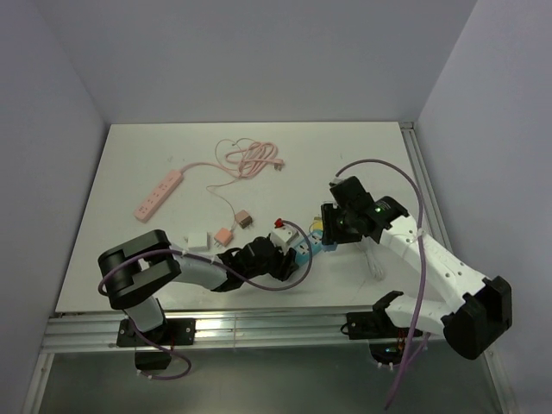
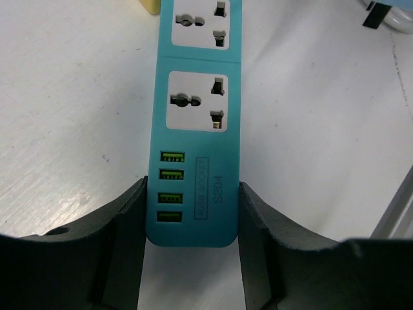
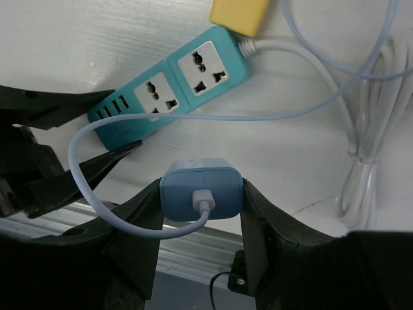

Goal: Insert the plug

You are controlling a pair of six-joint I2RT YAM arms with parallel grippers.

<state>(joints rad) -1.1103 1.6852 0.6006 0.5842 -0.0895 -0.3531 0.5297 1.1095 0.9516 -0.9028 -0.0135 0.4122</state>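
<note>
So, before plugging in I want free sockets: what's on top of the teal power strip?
Both sockets and the USB ports are bare. Left hand grips the strip; whatever the far yellow block covers is hidden.

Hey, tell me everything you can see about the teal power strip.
The power strip is a teal plastic bar lying flat on the white table. It has two white-faced universal sockets, both empty, four green USB ports and an S204 label. A yellow block and white cord sit at its far end. The left fingers clamp its USB end.
</note>
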